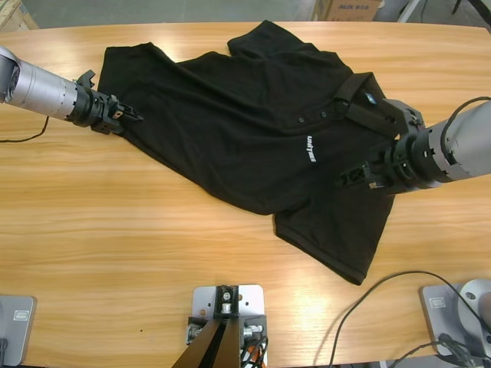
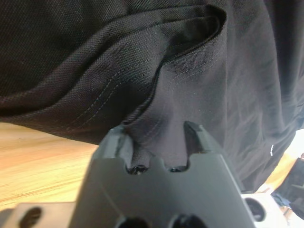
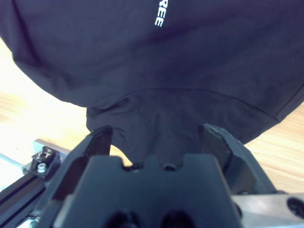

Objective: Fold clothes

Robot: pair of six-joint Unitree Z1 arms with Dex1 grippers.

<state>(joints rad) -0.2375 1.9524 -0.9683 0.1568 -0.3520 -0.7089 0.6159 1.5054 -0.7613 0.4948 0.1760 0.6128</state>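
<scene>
In the high view, the black polo shirt (image 1: 245, 115) lies spread but crumpled across the far half of the wooden table (image 1: 115, 253). Its long axis runs from the hem at the far-left to the collar (image 1: 354, 96) at the right, so the neck with the blue label (image 1: 370, 98) points to the right and the white chest lettering (image 1: 308, 147) faces up. One sleeve (image 1: 337, 238) hangs toward the near edge and the other lies at the far edge. The left gripper (image 1: 123, 119) meets the hem corner on the left, and the right gripper (image 1: 359, 178) hovers above the cloth near the shoulder and sleeve seam; I judge that only the left arm holds the shirt so far, which can later be stretched flat or lifted for a fold. In the left wrist view, the left gripper (image 2: 161, 135) has its jaws spread a little, with a ridge of the stitched hem (image 2: 156, 95) gathered between them and reaching into the throat; it seems to pinch this fold, though the grip is not tight at the tips. In the right wrist view, the right gripper (image 3: 156, 137) has its jaws wide apart, and a lobe of fabric (image 3: 152, 118) drops between them toward the body. The lettering is seen above, so this gripper looks along the chest; the jaws are not pressed on the cloth.
</scene>
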